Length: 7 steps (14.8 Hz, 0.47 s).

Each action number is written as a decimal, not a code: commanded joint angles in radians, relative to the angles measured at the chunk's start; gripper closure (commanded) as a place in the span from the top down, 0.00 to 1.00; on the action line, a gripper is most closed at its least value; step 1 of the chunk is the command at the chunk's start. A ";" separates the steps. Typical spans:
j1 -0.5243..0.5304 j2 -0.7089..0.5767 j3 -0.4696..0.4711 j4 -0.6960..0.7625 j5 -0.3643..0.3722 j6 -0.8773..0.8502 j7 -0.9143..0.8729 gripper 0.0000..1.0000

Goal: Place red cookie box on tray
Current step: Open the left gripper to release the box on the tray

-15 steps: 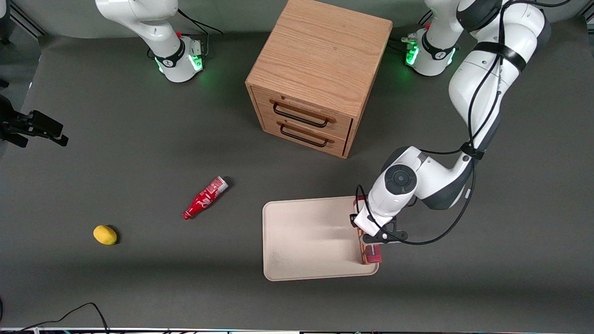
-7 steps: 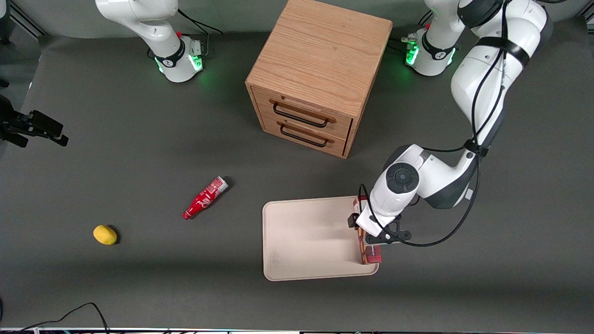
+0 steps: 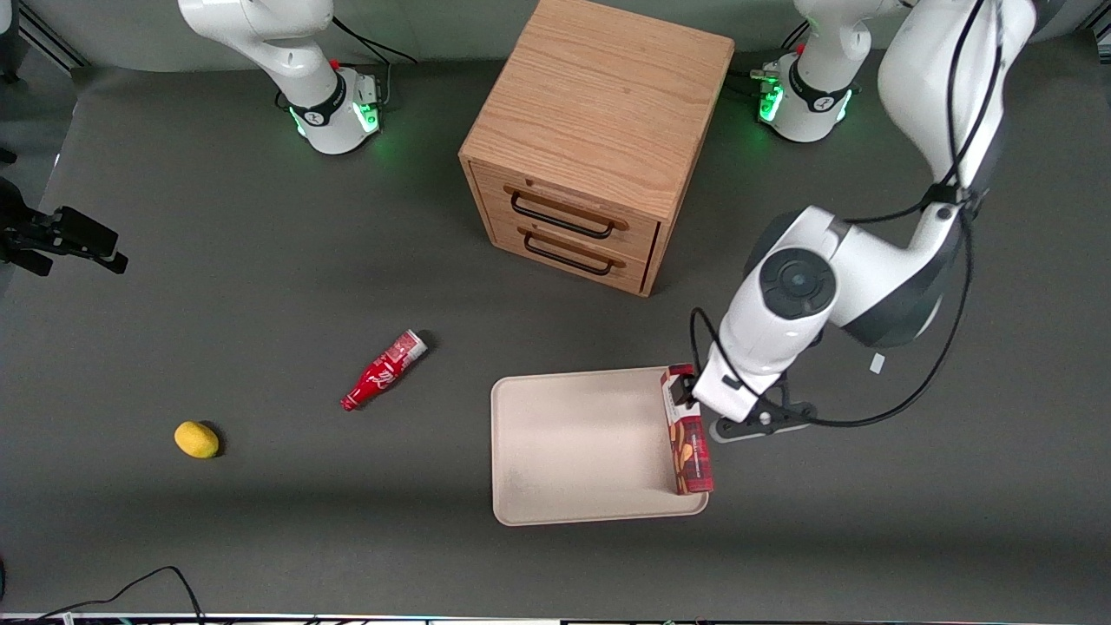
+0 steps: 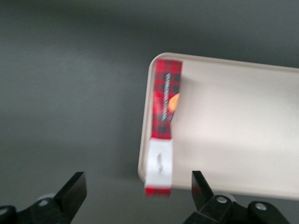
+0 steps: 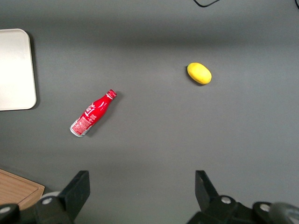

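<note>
From the front, the slim red plaid cookie box (image 3: pixel 687 436) lies along the edge of the flat cream-beige rectangular tray (image 3: pixel 573 447) that is toward the working arm's end of the dark grey counter (image 3: pixel 260 286), nearer the camera than the oak two-drawer cabinet (image 3: pixel 594 139), while the left gripper (image 3: pixel 725 415) hangs above the box's white-label end. In the left wrist view the gripper (image 4: pixel 138 189) is spread wide and holds nothing, its black fingers (image 4: pixel 72 189) on either side of the box (image 4: pixel 163 126), which rests along the tray's rim (image 4: pixel 145 135) with its labelled end jutting over the tray's corner. The right wrist view shows a corner of the tray (image 5: pixel 16 70), with a small red bottle (image 5: pixel 92 113) lying on its side nearby and a yellow lemon (image 5: pixel 199 73) well apart from the tray.
</note>
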 commanded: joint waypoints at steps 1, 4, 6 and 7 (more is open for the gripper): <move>0.000 -0.184 0.109 0.005 -0.182 -0.186 0.167 1.00; -0.003 -0.323 0.248 0.023 -0.324 -0.358 0.350 1.00; -0.003 -0.399 0.323 0.019 -0.375 -0.449 0.445 1.00; -0.005 -0.426 0.357 0.016 -0.382 -0.493 0.495 1.00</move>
